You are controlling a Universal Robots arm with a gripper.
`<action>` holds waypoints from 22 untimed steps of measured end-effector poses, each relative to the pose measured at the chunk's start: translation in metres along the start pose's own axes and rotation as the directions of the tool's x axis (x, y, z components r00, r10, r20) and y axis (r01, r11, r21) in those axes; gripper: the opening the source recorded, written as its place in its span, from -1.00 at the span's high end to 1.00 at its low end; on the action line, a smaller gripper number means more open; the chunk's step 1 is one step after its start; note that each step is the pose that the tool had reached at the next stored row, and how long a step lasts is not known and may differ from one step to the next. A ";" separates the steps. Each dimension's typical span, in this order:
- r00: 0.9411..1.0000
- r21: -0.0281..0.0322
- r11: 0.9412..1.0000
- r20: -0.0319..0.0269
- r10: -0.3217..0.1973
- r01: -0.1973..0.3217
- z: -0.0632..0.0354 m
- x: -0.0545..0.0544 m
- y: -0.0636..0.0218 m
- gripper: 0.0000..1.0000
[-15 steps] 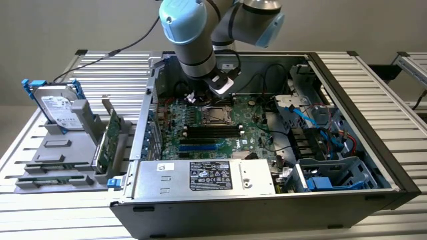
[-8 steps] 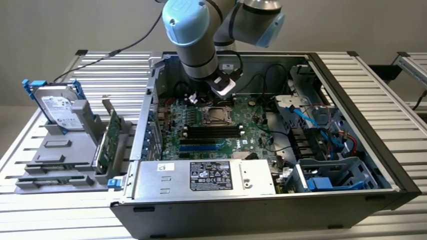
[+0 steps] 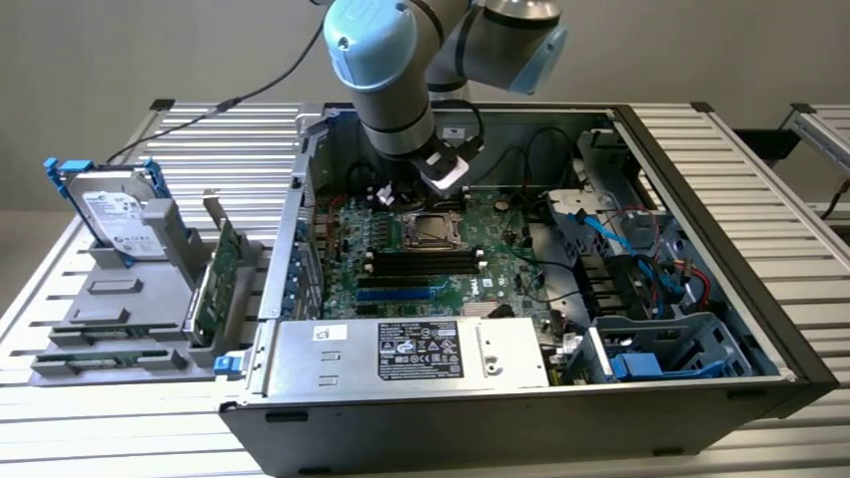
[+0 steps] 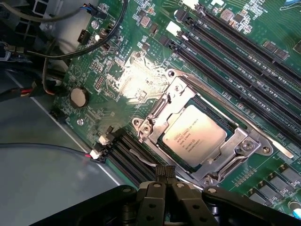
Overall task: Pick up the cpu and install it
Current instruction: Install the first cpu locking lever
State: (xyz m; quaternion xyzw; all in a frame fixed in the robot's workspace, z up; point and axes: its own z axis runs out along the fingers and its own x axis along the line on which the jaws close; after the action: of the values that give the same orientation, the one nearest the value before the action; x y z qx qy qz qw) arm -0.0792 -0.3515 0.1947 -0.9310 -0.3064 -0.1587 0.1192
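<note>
Motherboard socket holds the cpu flat under its metal frame, just ahead of and below my gripper, which is closed on nothing.

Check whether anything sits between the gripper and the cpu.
Nothing visible does. The cpu lies on the motherboard inside a metal frame, its top bare. The shut gripper hangs just beside that frame, holding nothing.

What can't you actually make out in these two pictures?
Wrist view: print on the cpu is too small to read.
Exterior view: the arm hides part of the motherboard behind it.
Exterior view: the power supply label text is too small.
Wrist view: the jaws are cut off by the picture's edge.
</note>
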 end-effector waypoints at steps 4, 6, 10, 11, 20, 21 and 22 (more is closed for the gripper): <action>1.000 -0.004 1.000 -0.001 0.009 -0.009 0.0006 0.001 -0.0010 0.79; 1.000 -0.004 1.000 -0.001 0.009 -0.009 0.0012 0.003 -0.0011 0.79; 1.000 -0.003 1.000 0.000 0.010 -0.010 0.0022 0.005 -0.0013 0.79; 1.000 -0.002 1.000 0.001 0.010 -0.010 0.0024 0.006 -0.0014 0.79; 1.000 0.013 1.000 0.024 0.019 -0.019 0.0029 0.007 -0.0013 0.79; 0.999 0.016 1.000 0.029 0.021 -0.021 0.0030 0.007 -0.0010 0.79; 0.999 0.019 1.000 0.033 0.022 -0.023 0.0031 0.008 -0.0007 0.79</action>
State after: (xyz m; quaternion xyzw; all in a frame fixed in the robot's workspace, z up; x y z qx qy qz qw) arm -0.0731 -0.3459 0.1947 -0.9357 -0.2993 -0.1391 0.1249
